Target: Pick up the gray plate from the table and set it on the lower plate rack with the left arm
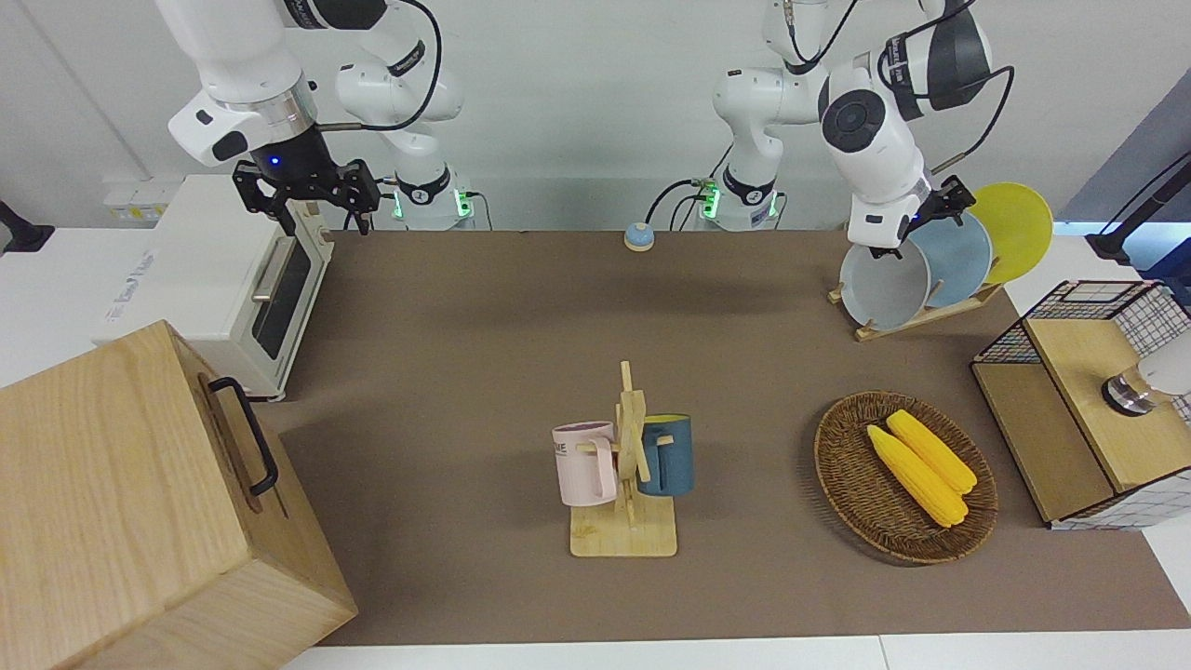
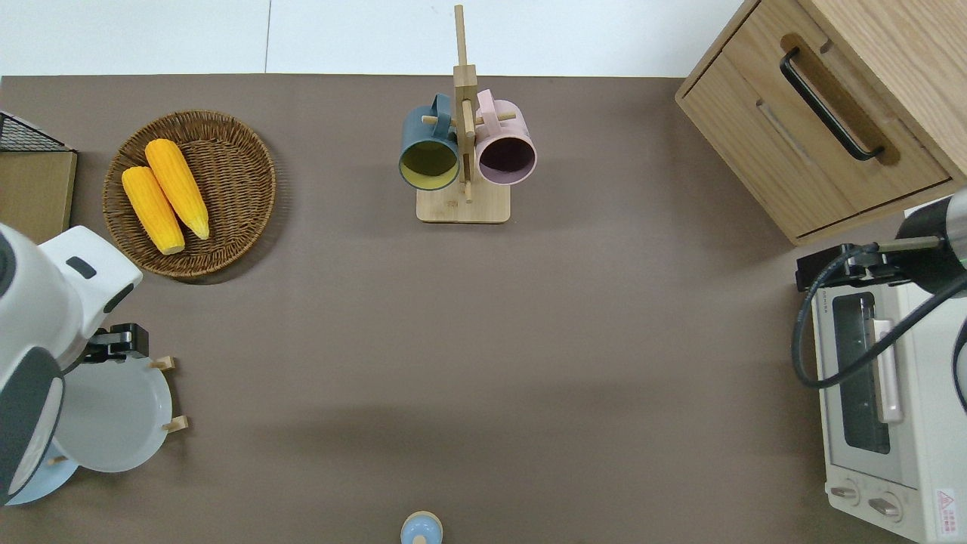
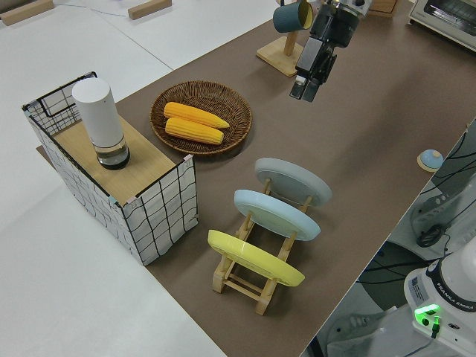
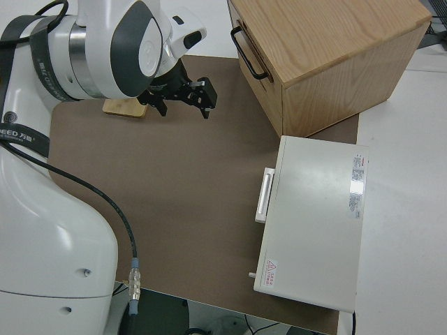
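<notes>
Your left pincer [image 3: 305, 91] hangs in the air over the edge of the gray plate [image 3: 293, 181] that lies farthest from the robots, as the overhead view shows. Its 2 fingers [image 3: 297, 89] point down with a gap between them and hold nothing, so it stands open.

Directly beneath that pincer, the gray plate stands tilted in the slot of the lower plate rack [image 3: 253, 277] farthest from the robots. Touching nothing but the rack, it leans on the slanted pegs. From the pincer back toward the robots, the light blue plate [image 3: 277, 214] fills the next slot and the yellow plate [image 3: 255, 257] the one after, so 3 plates sit in a row.

Out from the pincer, farther from the robots, a wicker basket [image 2: 234, 189] holds 2 corn cobs [image 2: 165, 196] on the worktop [image 2: 529, 340]. Well off toward the right arm's end stands the wooden mug stand [image 2: 463, 202] with 2 mugs.

Your right arm is parked, its pincer [image 1: 312, 207] spread open.
</notes>
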